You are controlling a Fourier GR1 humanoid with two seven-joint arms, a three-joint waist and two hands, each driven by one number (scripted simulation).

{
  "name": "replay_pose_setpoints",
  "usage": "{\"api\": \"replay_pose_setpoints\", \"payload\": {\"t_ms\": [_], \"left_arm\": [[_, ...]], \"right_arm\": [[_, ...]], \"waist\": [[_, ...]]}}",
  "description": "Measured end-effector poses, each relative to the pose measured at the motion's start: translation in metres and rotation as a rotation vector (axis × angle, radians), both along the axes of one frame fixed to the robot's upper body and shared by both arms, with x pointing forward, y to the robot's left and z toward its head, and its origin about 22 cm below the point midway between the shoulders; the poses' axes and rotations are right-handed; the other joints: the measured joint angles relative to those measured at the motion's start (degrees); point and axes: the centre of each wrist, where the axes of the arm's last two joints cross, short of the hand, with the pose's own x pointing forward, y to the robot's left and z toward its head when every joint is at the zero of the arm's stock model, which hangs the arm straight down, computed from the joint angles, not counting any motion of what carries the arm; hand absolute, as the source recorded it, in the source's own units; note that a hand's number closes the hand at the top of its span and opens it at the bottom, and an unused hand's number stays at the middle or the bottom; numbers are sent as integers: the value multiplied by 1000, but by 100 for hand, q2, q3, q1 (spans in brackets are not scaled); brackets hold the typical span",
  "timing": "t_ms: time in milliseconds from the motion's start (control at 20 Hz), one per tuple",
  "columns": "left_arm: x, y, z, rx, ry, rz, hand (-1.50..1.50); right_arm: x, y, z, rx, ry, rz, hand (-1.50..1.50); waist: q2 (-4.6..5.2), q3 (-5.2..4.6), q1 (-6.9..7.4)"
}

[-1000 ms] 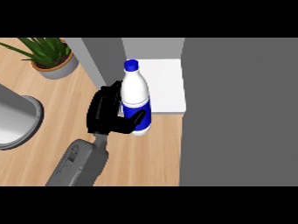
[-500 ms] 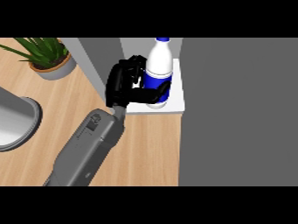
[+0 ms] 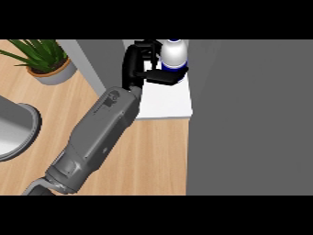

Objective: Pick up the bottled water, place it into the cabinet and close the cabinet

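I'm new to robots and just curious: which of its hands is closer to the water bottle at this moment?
One hand shows, curled round the water bottle inside the cabinet. I cannot tell whether it is left or right; the other hand is out of view.

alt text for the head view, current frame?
A black hand on a grey forearm is curled round a bottled water, holding it upright over the white cabinet shelf, deep inside the opening. A potted plant stands at the upper left of the wooden counter, and a grey cylinder sits at the left edge.
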Motion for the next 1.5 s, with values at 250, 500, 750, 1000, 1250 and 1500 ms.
{"api": "replay_pose_setpoints", "payload": {"t_ms": [250,500,750,1000,1250,1500], "left_arm": [[15,9,-8,85,14,59,150],[23,9,-11,140,22,108,150],[23,19,-27,224,16,167,150],[25,35,-36,336,11,226,150],[25,38,-40,413,12,292,-150],[25,40,-41,426,15,318,-150]], "right_arm": [[-4,0,2,2,-1,8,-150],[-2,-2,-2,0,-2,17,-150],[-2,-1,1,7,2,21,-150],[4,-8,1,2,-5,29,-150],[8,1,0,2,-9,39,-150],[8,-4,-1,-1,-12,43,-150]], "waist": [[25,-1,-53],[49,-1,-90],[71,-3,-123],[93,-2,-144],[100,1,-185],[97,10,-221]]}}
